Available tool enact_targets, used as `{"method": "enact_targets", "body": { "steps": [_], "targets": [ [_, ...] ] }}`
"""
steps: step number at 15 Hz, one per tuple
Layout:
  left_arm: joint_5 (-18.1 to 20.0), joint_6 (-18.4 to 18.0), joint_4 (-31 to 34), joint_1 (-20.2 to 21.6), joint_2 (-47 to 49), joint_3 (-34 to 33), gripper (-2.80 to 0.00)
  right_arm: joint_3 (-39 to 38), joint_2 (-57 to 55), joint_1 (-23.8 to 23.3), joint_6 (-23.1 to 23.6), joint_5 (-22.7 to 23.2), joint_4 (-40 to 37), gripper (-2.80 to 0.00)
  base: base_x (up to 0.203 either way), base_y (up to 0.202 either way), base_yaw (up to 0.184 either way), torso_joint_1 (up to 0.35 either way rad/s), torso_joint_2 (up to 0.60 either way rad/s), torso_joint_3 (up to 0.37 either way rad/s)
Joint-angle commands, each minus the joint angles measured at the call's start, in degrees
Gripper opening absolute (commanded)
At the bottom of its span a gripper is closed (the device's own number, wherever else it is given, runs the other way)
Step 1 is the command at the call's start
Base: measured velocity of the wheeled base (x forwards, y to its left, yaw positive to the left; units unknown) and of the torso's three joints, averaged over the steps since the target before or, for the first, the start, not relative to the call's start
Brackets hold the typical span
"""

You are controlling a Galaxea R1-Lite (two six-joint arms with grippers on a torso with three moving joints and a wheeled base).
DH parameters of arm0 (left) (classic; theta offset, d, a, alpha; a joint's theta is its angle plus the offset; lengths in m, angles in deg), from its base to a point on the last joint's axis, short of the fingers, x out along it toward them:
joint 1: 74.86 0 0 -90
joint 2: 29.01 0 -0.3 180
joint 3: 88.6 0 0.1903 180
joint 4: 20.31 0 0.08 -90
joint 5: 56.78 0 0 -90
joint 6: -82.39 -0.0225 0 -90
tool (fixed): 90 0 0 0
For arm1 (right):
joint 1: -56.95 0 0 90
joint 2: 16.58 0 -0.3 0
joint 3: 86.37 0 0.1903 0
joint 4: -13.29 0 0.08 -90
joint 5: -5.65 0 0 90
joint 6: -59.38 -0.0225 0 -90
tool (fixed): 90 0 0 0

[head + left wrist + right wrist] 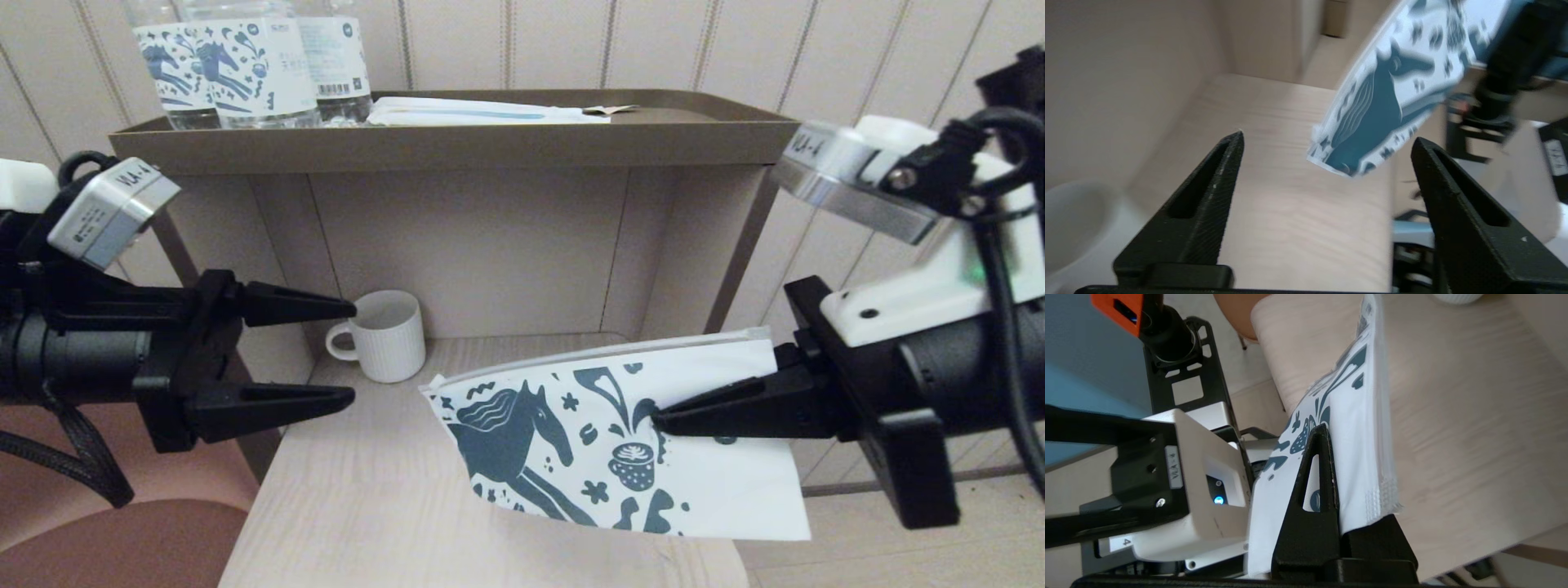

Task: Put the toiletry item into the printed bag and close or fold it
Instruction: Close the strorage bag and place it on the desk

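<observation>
My right gripper (pixel 657 420) is shut on the printed bag (pixel 571 441), a flat white pouch with a dark teal horse and cup. It holds the bag by its right end, tilted in the air above the wooden table (pixel 367 490). In the right wrist view one black finger (pixel 1318 469) presses flat on the bag (pixel 1359 428). My left gripper (pixel 353 353) hangs open and empty, left of the bag and not touching it. From the left wrist, the bag's corner (pixel 1372 110) floats beyond the spread fingers (pixel 1216 183). The toiletry item is hidden or out of view.
A white ribbed mug (pixel 388 335) stands at the back of the table under a brown tray shelf (pixel 449 143). On the shelf are clear bottles with horse labels (pixel 245 65) and a long white packet with a blue stripe (pixel 482 113). A brown seat (pixel 122 547) lies lower left.
</observation>
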Motion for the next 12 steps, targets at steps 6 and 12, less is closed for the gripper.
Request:
{"method": "enact_targets", "body": {
  "steps": [6,12],
  "targets": [
    [-0.02,0.35,2.01,3.22,-10.53,-4.03,0.0,-2.65,-9.37,0.02,-0.36,0.92,3.74,-2.8,0.0,0.0,0.0,0.0,0.0,0.0],
    [-2.31,0.74,10.46,3.22,-15.72,-6.52,0.0,-4.37,-12.1,-2.58,-2.96,0.95,8.7,-2.8,0.0,0.0,0.0,0.0,0.0,0.0]
  ]
}}
